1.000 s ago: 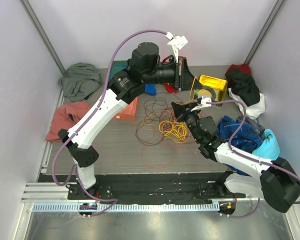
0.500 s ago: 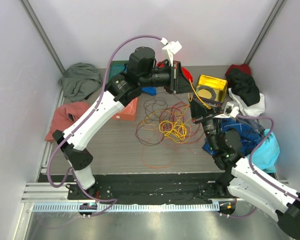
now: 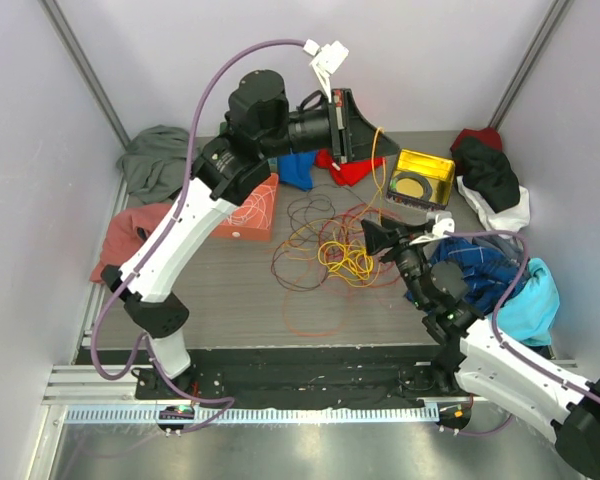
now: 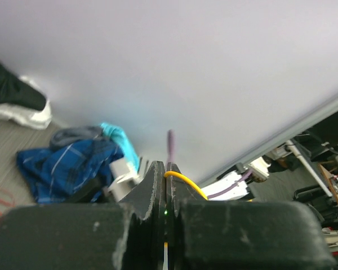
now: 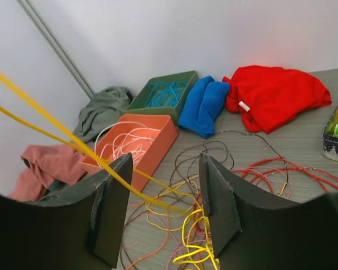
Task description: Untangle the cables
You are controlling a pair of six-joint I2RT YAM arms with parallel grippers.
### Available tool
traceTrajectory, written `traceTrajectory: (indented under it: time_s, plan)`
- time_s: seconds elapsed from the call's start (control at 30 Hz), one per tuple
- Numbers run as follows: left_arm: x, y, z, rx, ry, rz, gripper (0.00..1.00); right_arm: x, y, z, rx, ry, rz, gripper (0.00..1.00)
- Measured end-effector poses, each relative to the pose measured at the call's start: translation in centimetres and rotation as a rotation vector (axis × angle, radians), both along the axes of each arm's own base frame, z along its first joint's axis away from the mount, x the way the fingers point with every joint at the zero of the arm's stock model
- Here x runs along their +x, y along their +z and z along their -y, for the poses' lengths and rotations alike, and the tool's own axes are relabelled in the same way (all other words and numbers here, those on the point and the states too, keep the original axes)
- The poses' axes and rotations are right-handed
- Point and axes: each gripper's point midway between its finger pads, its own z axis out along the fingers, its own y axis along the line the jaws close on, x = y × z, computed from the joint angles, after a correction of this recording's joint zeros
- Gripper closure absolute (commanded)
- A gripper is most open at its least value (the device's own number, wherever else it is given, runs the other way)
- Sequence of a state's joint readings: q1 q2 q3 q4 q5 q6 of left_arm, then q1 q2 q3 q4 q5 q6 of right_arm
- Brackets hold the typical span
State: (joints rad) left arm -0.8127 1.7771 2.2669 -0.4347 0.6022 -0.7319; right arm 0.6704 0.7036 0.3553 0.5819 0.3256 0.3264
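The step in hand: freeing one yellow cable [image 4: 185,179] from the cables [image 3: 325,250], heaped on the table [image 3: 230,295] just beside the orange box [image 3: 248,212]. The left tool [image 4: 166,169] pinches it, high above that box. The right tool [image 5: 166,163] gapes over the heap, seemingly holding nothing. Next, I judge, it should pin the tangle while the strand slides free.

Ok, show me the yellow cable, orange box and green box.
yellow cable [image 5: 81,147]: right wrist view, taut strand.
orange box [image 5: 158,151]: right wrist view, near side wall.
green box [image 5: 172,77]: right wrist view, far rim.
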Motion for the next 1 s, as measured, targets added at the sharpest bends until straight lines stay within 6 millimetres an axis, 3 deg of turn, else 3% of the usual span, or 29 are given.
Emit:
traceTrajectory:
  time_s: [0.1,0.2,0.4,0.6,0.8,0.93,1.0]
  plan:
    - [-1.0,2.4,0.3,-0.064,-0.033,0.030,1.00,0.5,-1.1,-0.8,-0.036,0.020,-0.018,0.41]
    - [-1.3,3.6,0.9,-0.106,-0.060,0.038,1.00,0.7,-1.5,-1.9,-0.042,0.057,-0.011,0.41]
    - [-0.4,2.2,2.7,-0.105,-0.087,-0.021,1.00,0.8,-1.9,-3.7,-0.044,0.110,-0.002,0.41]
    - [-0.5,1.2,3.7,-0.094,-0.106,-0.069,1.00,2.0,-1.6,-3.6,-0.029,0.055,0.032,0.44]
    - [-2.6,0.6,4.8,-0.092,-0.172,-0.085,1.00,4.5,-3.2,-3.5,-0.027,-0.043,0.033,0.56]
    - [-3.2,-1.1,5.3,-0.058,-0.191,-0.122,1.00,5.2,-3.2,-2.7,-0.013,-0.105,0.039,0.82]
    - [-3.1,-1.6,5.2,-0.045,-0.187,-0.125,1.00,5.1,-2.5,-2.2,-0.004,-0.125,0.057,0.83]
